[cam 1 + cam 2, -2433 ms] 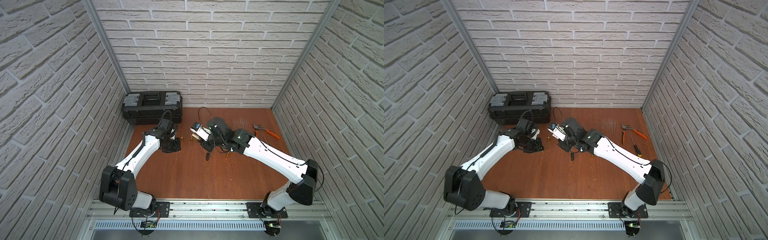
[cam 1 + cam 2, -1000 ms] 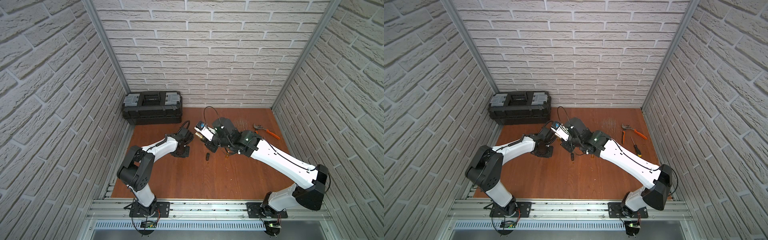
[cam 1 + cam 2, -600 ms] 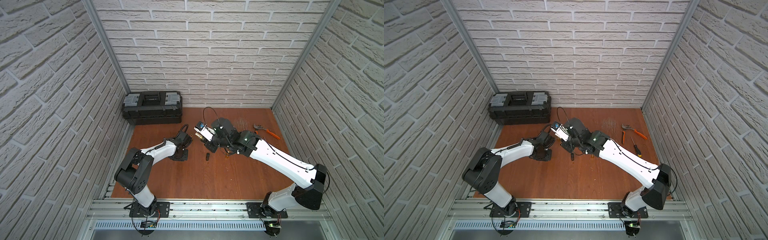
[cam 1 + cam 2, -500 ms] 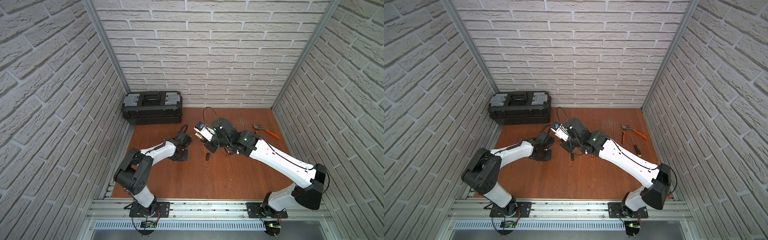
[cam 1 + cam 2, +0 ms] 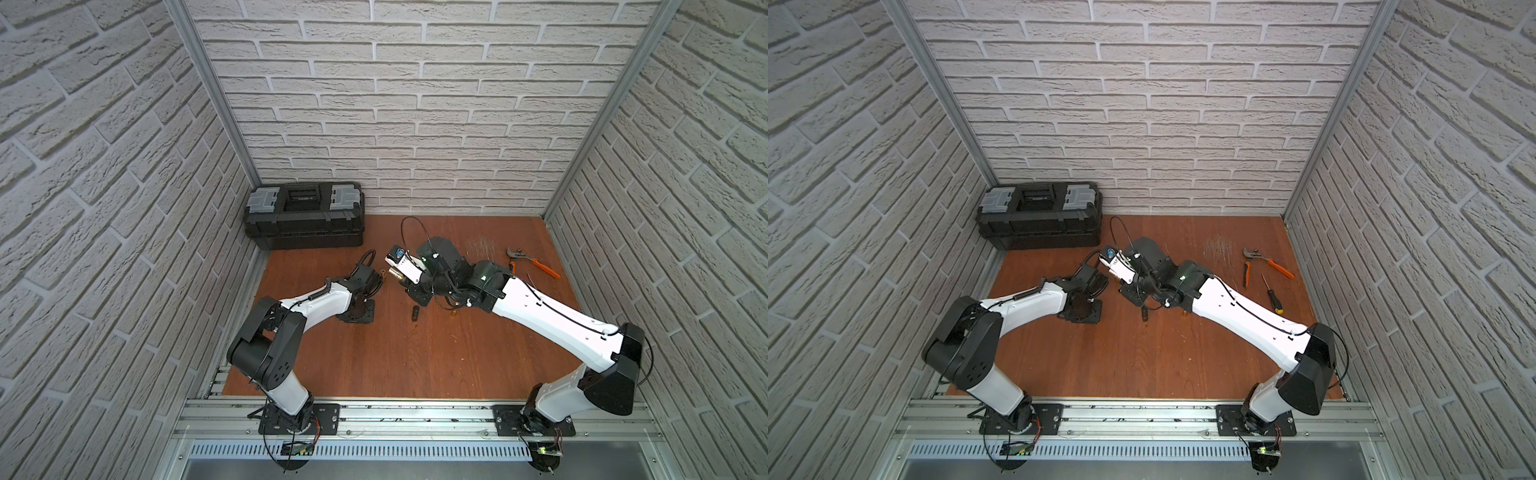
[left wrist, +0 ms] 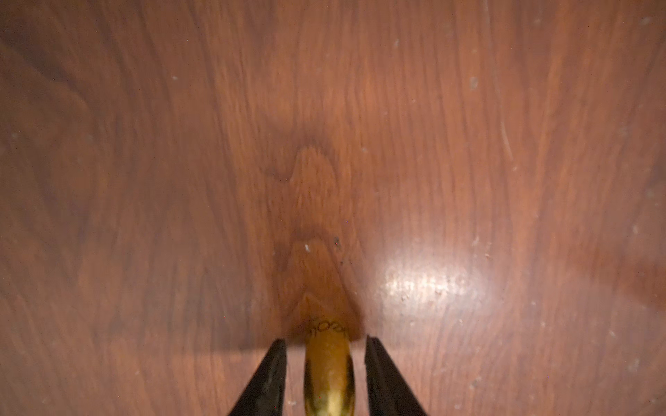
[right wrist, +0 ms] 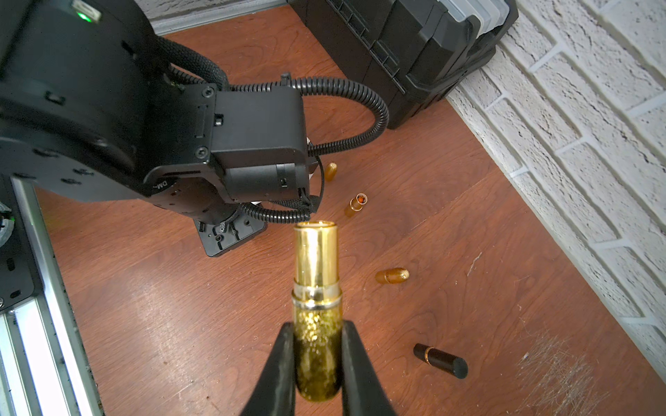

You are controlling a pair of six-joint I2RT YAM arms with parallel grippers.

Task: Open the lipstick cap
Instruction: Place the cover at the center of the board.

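In the right wrist view my right gripper (image 7: 317, 326) is shut on the glittery gold base of the lipstick (image 7: 316, 259). Its shiny gold inner tube sticks out uncapped, pointing at the left arm. In a top view the lipstick (image 5: 394, 274) hangs above the table's middle. The gold lipstick cap (image 6: 328, 363) sits between the black fingers of my left gripper (image 6: 326, 342), low over the wooden table (image 6: 324, 144). The left jaws stand apart, with a gap on each side of the cap, so they do not grip it.
A black lipstick (image 7: 440, 360) lies near the right gripper. A loose gold cap (image 7: 392, 276) and an uncapped gold lipstick (image 7: 356, 204) lie further on. A black toolbox (image 5: 305, 218) stands at the back left. Orange pliers (image 5: 1266, 259) and a screwdriver (image 5: 1273, 295) lie at the right.
My left gripper's jaws have parted and let go of the gold cap. The left arm has come down toward the table. The right gripper keeps its hold on the lipstick.
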